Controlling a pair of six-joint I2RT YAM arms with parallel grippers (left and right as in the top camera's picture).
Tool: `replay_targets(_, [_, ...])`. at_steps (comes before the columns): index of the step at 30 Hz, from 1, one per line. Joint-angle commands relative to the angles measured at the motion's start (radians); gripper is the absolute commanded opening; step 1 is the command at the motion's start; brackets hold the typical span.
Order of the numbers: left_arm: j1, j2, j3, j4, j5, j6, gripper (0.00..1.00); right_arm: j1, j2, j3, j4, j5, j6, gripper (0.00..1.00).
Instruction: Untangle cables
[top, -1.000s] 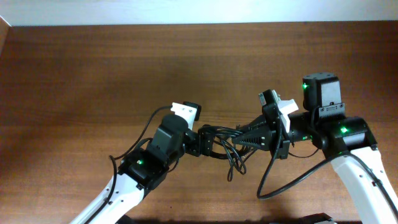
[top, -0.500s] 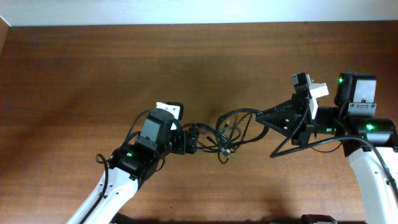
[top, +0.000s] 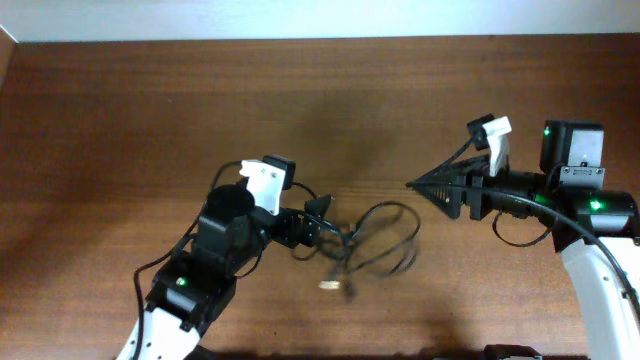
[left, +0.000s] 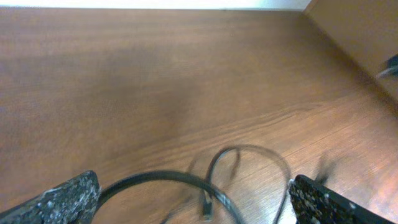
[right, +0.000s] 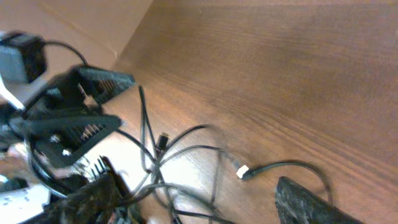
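In the air above the brown wooden table, the tangle of thin black flexible cables is found directly ahead of the left gripper, one strand passing between its widely parted fingers. The tangle's long axis runs from that gripper toward the right gripper, so the left arm is judged the nearer. A silver-tipped plug is seen just off to one side of the left fingertips. The right gripper is also spread open and empty, with the loops lying ahead of its tip and apart from it. Half a second earlier a strand was stretched taut between both grippers; it has since been released on the right.
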Motion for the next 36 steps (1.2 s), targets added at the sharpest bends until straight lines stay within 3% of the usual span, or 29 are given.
replay_targets(1, [0.008, -0.039, 0.001, 0.019, 0.029, 0.027, 0.99, 0.002, -0.014, 0.010, -0.050, -0.153, -0.164, 0.87])
replay_targets(3, [0.008, -0.035, 0.001, 0.019, 0.029, 0.027, 0.99, 0.040, -0.014, 0.010, -0.093, -0.295, -0.349, 0.87])
replay_targets(6, [0.008, -0.025, 0.001, 0.026, 0.003, 0.027, 0.99, 0.162, -0.014, 0.010, -0.097, -0.300, -0.445, 0.86])
replay_targets(10, [0.008, 0.009, 0.001, 0.035, -0.057, -0.002, 0.99, 0.276, -0.014, 0.010, -0.088, -0.258, -0.448, 0.86])
replay_targets(17, [0.008, 0.092, 0.001, 0.229, -0.061, -0.157, 0.99, 0.453, -0.011, 0.010, -0.083, -0.130, -0.444, 0.85])
replay_targets(21, [0.007, 0.095, 0.001, 0.327, 0.114, -0.196, 0.99, 0.459, 0.051, 0.010, -0.055, -0.116, -0.440, 0.85])
replay_targets(23, [0.007, 0.095, 0.001, 0.325, 0.129, -0.196, 0.99, 0.459, 0.091, 0.010, 0.016, -0.126, -0.345, 0.82])
replay_targets(26, [0.007, 0.095, 0.001, 0.325, 0.118, -0.195, 0.99, 0.459, 0.104, 0.010, 0.055, -0.173, -0.334, 0.81])
replay_targets(29, [0.006, 0.108, 0.001, 0.325, 0.120, -0.196, 0.99, 0.459, 0.105, 0.010, 0.067, -0.229, -0.334, 0.55])
replay_targets(36, [0.005, 0.180, 0.001, 0.372, 0.180, -0.248, 0.99, 0.465, 0.105, 0.010, 0.077, -0.256, -0.335, 0.53])
